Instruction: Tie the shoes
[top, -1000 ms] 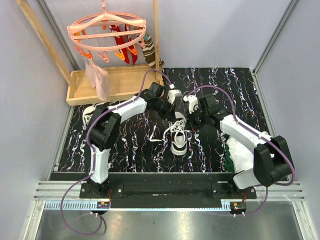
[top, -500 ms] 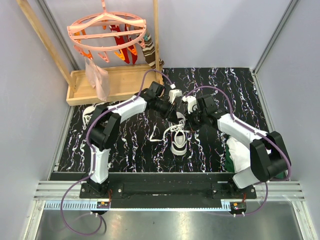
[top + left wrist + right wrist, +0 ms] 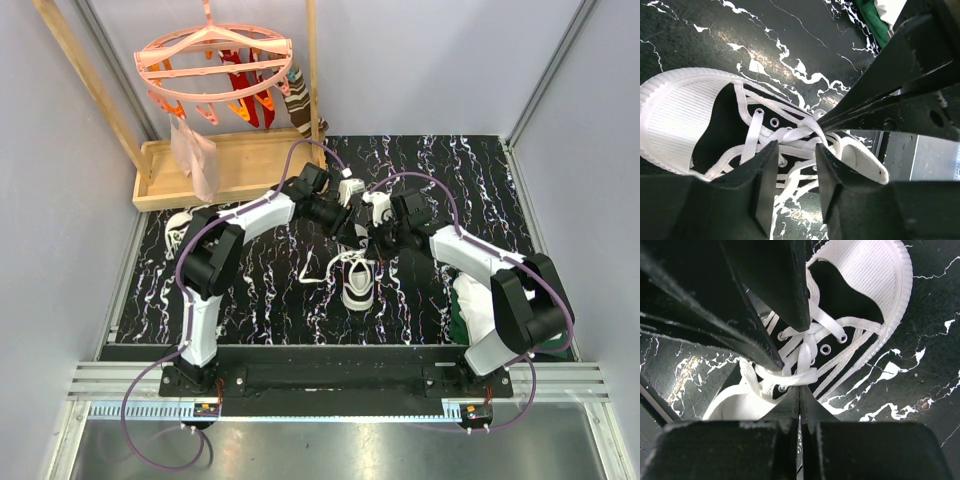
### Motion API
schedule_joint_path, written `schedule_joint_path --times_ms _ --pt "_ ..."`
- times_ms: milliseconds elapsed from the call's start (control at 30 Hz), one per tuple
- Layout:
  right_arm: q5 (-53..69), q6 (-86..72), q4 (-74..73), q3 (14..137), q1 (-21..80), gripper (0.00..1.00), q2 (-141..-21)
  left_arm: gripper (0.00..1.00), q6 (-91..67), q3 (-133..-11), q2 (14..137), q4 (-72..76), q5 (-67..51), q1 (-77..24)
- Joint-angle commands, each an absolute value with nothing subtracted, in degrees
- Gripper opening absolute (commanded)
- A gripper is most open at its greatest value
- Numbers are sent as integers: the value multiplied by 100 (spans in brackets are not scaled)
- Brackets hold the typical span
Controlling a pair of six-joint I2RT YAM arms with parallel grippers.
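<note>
Jaws of left gripper (image 3: pixel 795 150) spread apart over the shoe (image 3: pixel 675 115); those of right gripper (image 3: pixel 800 395) pressed together, pinching a lace (image 3: pixel 790 376).

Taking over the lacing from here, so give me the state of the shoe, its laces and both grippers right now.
Shoe: upright on its sole, untied.
Laces: loose across the eyelets, no bow.
Left gripper: fingers open over the Laces.
Right gripper: fingers shut, pinching a strand of the Laces.
</note>
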State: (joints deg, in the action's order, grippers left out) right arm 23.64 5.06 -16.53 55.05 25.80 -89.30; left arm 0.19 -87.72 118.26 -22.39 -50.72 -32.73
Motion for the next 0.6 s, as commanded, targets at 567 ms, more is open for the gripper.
schedule_joint_path --times_ms 567 --pt "2355 158 -361 5353 2558 0 -9070 43 -799 -8737 11821 -1266 -5722 -2786"
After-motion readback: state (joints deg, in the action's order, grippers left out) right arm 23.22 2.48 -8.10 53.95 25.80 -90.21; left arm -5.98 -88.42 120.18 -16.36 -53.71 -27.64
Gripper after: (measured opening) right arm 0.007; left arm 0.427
